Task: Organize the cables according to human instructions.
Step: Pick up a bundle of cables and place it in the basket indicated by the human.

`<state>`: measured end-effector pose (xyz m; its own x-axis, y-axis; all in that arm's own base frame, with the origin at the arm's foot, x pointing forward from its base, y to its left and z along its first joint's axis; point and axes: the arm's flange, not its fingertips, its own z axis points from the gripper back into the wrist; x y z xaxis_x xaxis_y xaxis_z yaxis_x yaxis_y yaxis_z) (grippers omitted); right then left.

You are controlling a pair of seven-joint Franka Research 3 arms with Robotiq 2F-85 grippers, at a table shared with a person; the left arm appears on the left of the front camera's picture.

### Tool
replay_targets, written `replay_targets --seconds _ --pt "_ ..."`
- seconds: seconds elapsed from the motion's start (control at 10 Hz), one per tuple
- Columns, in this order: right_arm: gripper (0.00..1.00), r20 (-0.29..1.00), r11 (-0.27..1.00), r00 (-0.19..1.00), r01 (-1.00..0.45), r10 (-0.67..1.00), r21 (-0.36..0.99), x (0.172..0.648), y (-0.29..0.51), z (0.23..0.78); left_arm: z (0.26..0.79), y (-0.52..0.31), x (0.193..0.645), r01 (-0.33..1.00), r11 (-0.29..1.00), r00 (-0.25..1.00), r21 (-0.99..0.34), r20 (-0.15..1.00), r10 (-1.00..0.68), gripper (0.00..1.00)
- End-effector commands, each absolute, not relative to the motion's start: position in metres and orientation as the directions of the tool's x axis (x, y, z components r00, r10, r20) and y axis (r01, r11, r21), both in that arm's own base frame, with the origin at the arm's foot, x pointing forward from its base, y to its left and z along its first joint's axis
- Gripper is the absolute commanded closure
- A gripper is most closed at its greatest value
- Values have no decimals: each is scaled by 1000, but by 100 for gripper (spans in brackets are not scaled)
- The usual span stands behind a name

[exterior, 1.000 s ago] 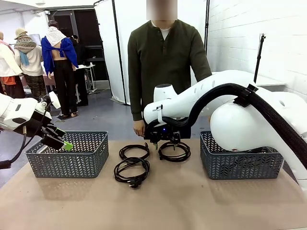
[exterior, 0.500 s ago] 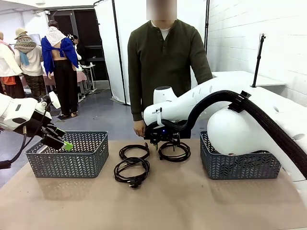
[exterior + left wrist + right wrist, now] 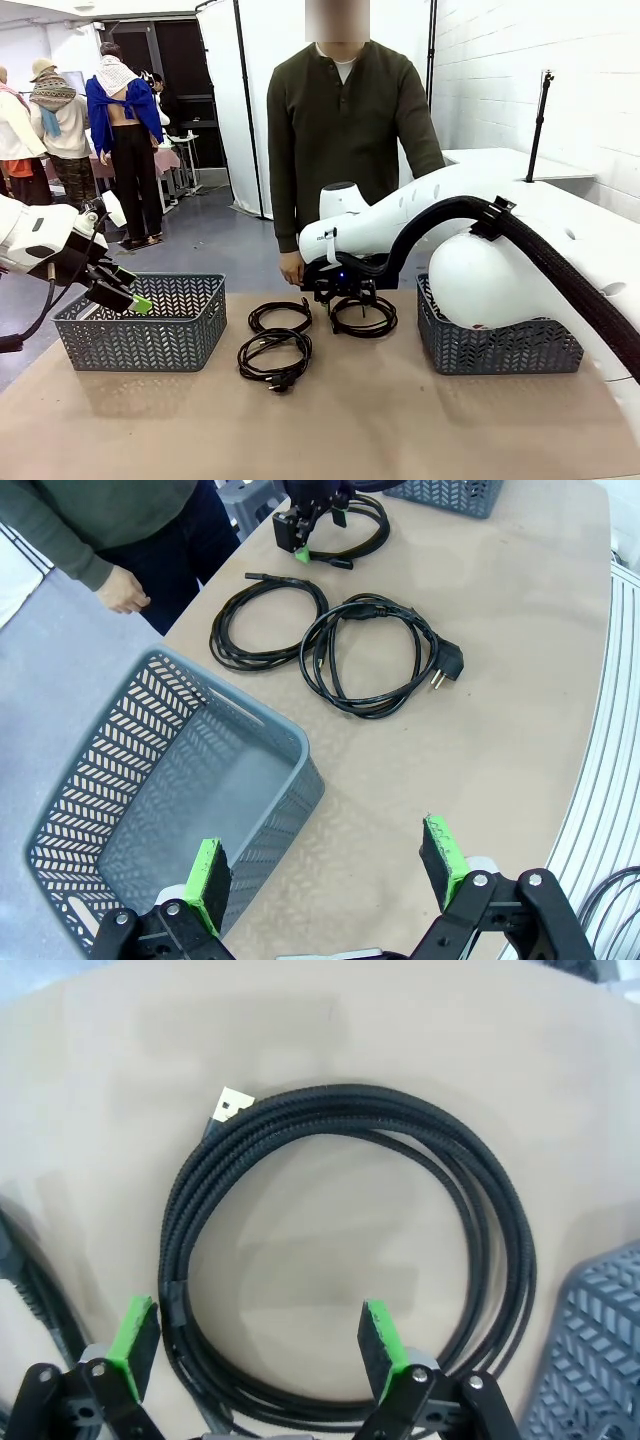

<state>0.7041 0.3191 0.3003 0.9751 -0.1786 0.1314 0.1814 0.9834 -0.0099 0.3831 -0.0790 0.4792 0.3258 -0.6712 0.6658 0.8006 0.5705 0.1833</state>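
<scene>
Three black cable coils lie on the brown table. One coil [image 3: 279, 315] lies at the back left, and a second [image 3: 274, 356] with a plug lies in front of it. The third coil [image 3: 366, 316] lies to the right, under my right gripper [image 3: 345, 298]. In the right wrist view that gripper [image 3: 258, 1345] is open, and its green pads [image 3: 135, 1333] straddle the near strands of this coil [image 3: 350, 1250]. My left gripper [image 3: 325, 865] hangs open over the left basket [image 3: 170, 780], holding nothing. The human [image 3: 345, 140] stands at the far side with a hand [image 3: 290, 268] hanging near the table edge.
A grey basket [image 3: 140, 322] stands at the left and another [image 3: 497, 340] at the right, partly behind my right arm. The right basket's corner [image 3: 590, 1360] lies close to the right gripper. Bare table stretches across the front.
My right arm has shifted slightly and its gripper has sunk a little closer to the right coil. The left arm and the cables have not moved.
</scene>
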Motion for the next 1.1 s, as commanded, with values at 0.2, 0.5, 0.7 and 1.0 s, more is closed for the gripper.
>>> replay_targets --seconds 0.2,0.5,0.7,1.0 --pt "0 156 976 968 206 -194 -64 717 330 299 477 -76 386 804 566 321 181 669 -670 0" --pt "24 137 978 972 201 -192 -57 718 333 297 477 -76 386 804 566 321 181 669 -670 0" --pt "59 128 981 975 191 -184 -42 718 336 299 477 -76 386 804 566 321 181 669 -670 0" --pt "100 104 988 982 157 -156 -1 716 338 303 477 -76 386 804 566 321 181 669 -670 0"
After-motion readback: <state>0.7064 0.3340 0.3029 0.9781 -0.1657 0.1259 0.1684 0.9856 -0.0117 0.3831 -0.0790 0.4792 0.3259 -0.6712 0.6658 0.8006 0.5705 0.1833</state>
